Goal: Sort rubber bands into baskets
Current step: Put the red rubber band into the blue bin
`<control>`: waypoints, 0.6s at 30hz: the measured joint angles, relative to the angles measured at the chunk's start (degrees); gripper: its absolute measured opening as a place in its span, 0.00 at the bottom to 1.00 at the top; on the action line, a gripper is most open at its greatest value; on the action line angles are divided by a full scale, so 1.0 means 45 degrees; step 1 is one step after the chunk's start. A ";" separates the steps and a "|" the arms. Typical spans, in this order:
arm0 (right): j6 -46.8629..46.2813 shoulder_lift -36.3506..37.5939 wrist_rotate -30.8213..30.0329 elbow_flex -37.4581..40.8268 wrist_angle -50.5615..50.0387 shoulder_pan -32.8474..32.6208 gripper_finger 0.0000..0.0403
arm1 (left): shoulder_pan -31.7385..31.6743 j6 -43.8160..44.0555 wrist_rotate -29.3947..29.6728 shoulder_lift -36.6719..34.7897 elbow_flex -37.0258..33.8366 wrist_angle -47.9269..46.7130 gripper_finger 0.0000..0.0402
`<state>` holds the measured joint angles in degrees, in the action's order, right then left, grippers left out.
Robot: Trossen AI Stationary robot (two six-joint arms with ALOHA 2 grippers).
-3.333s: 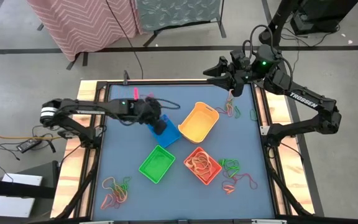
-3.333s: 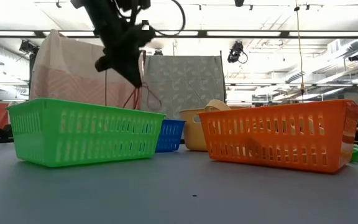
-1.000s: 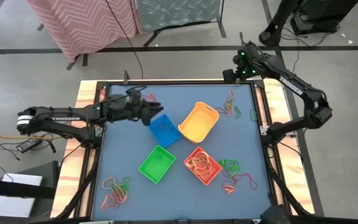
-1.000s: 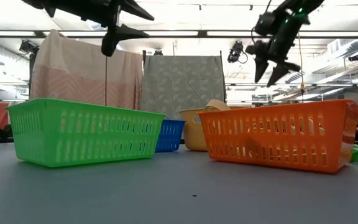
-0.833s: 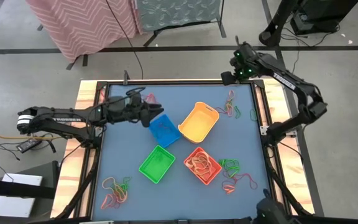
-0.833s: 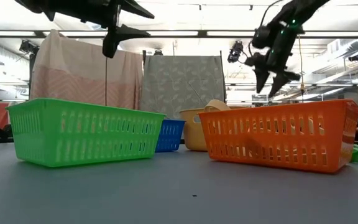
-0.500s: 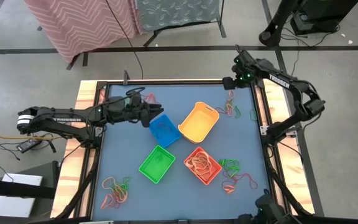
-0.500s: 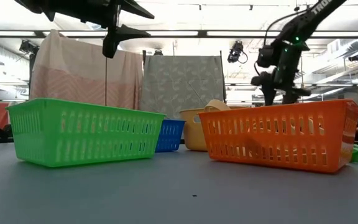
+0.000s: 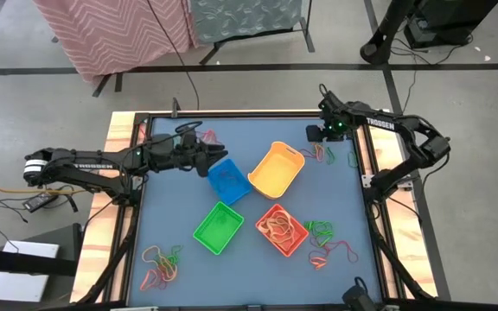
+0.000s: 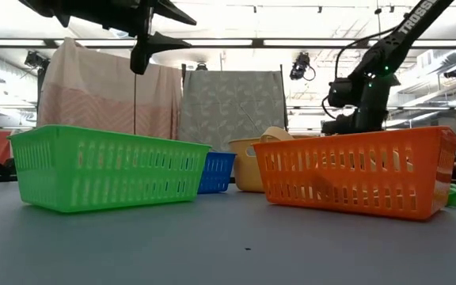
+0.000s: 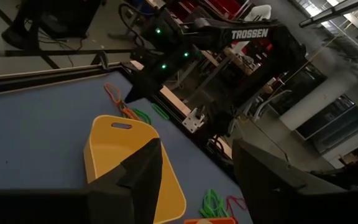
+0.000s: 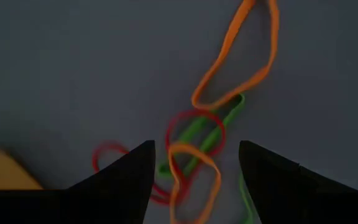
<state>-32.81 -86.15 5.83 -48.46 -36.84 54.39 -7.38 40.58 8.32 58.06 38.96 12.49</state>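
Observation:
Four baskets stand mid-table: blue (image 9: 229, 182), yellow (image 9: 277, 168), green (image 9: 218, 227) and orange (image 9: 281, 229), the orange one holding rubber bands. My right gripper (image 9: 316, 136) points down, open, just above a small cluster of rubber bands (image 9: 322, 153) at the table's far right. In its wrist view the gripper (image 12: 194, 168) straddles an orange band (image 12: 238, 56), a red band (image 12: 194, 132) and a green band (image 12: 207, 140). My left gripper (image 9: 214, 161) hangs open and nearly level above the blue basket's far-left side, holding nothing; it shows high up (image 10: 187, 30) in the low view.
More rubber bands lie in heaps at the near left (image 9: 161, 263) and near right (image 9: 325, 238), and a few pink ones at the far left (image 9: 207, 136). A wooden frame (image 9: 119, 199) borders the blue table top. Bare table lies along the near edge.
My right gripper has come down from high above the far right corner toward the rubber bands there, tipping to point more steeply down and rolling about its own line. Its fingers have stayed apart. Baskets have not moved, but my left gripper has let go of a red band.

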 joint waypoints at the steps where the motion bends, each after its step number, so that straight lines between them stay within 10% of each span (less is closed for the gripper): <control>1: -0.0361 0.0000 -0.0082 0.0078 0.0384 -0.0065 0.59 | -0.0004 0.0000 0.0000 0.0000 0.0000 -0.0010 0.49; 18: -0.3071 0.0000 -0.1726 0.0105 0.1088 -0.1087 0.52 | 0.0000 -0.0005 0.0005 0.0000 0.0000 -0.0035 0.49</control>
<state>-46.63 -86.15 -1.93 -47.99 -31.94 49.50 -7.38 40.56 8.34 58.06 38.96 12.34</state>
